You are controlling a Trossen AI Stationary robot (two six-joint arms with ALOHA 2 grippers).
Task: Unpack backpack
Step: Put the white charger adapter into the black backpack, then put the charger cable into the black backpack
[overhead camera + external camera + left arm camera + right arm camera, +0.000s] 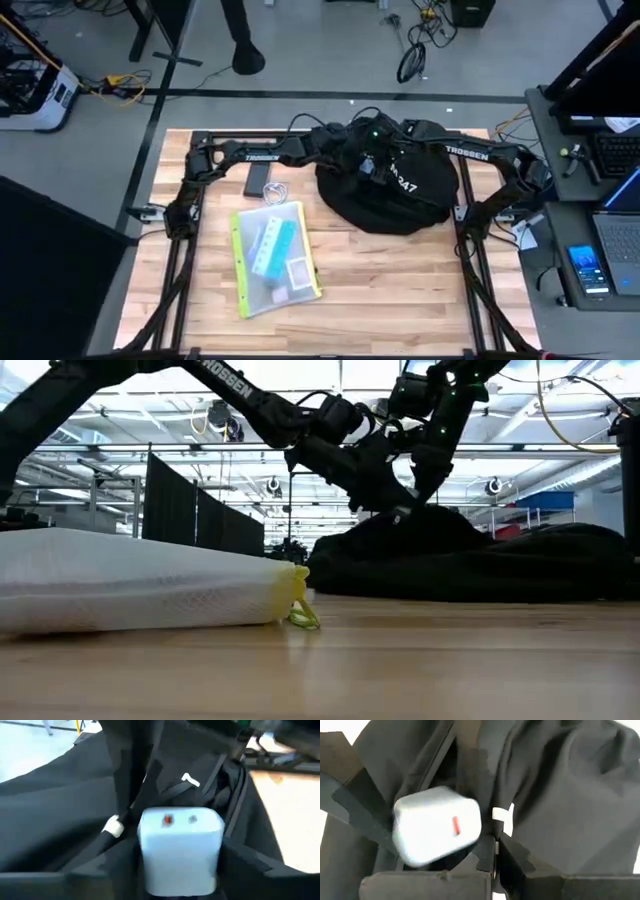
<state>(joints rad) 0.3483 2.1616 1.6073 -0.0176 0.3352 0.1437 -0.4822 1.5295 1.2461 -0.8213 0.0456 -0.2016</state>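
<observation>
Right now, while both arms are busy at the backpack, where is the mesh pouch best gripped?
Probably at the yellow-trimmed end, coming in low from that side. The pouch lies flat on the table, so its top gives little to pinch, while that end looks rounded and stands clear.

The backpack (395, 190) is a large, rounded black fabric bag with white "247" lettering, slumped flat on the tabletop (400, 290). It lies directly beneath the left claw (368, 165) and the right claw (383, 150), which meet over its upper part.
</observation>
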